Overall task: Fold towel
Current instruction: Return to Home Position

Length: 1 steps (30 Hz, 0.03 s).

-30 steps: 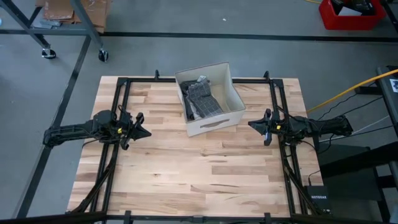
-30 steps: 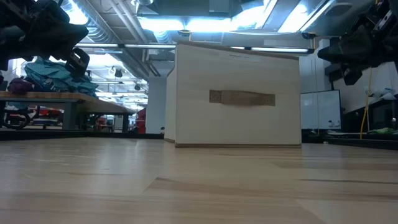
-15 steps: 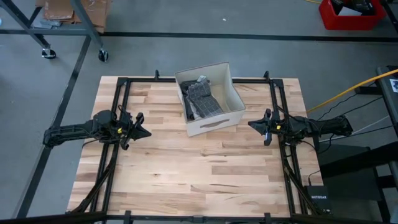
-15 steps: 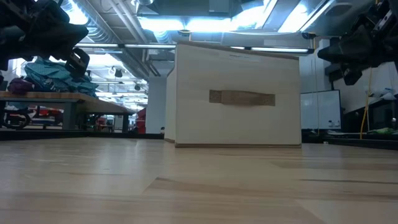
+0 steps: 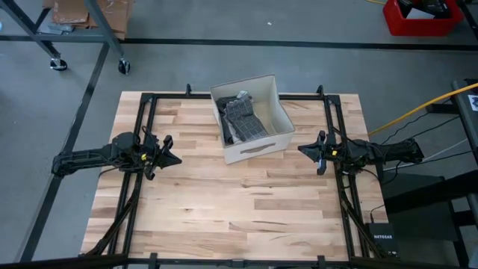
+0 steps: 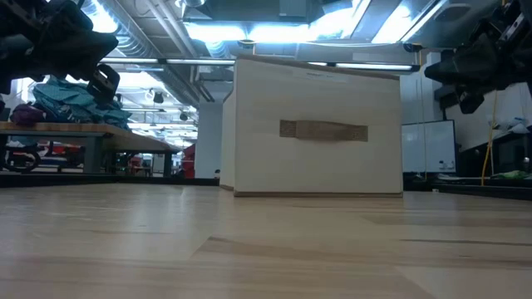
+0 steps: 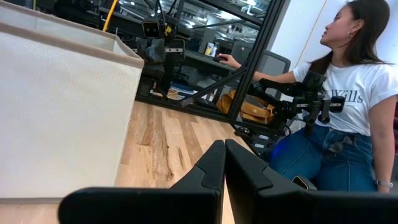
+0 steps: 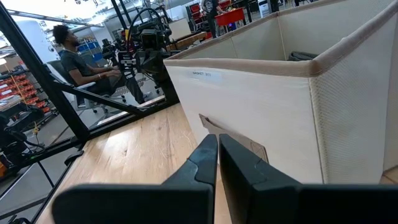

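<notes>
Not far from left pincer [image 5: 175, 159], boxed towels [image 5: 243, 119]

Wooden table [image 5: 224, 217] bears one organizer [image 5: 258, 149] (far-centre).

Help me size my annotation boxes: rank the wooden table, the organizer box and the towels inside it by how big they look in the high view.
1. wooden table
2. organizer box
3. towels, inside the box and clearly smallest
</notes>
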{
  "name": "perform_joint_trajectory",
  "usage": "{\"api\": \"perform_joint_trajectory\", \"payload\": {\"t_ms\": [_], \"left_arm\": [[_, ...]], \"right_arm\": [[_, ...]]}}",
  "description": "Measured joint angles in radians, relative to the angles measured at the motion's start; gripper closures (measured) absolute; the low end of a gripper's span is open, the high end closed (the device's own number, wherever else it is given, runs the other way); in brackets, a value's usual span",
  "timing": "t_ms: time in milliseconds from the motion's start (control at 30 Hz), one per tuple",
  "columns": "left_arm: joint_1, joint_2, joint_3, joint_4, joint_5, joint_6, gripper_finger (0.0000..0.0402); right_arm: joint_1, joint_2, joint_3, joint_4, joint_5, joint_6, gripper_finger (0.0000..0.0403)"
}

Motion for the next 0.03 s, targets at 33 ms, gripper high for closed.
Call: {"api": "perform_joint_trajectory", "payload": {"t_ms": [33], "left_arm": [[0.0, 0.0, 0.0, 0.0, 0.0, 0.0, 0.0398]], "right_arm": [[0.0, 0.0, 0.0, 0.0, 0.0, 0.0, 0.0382]]}}
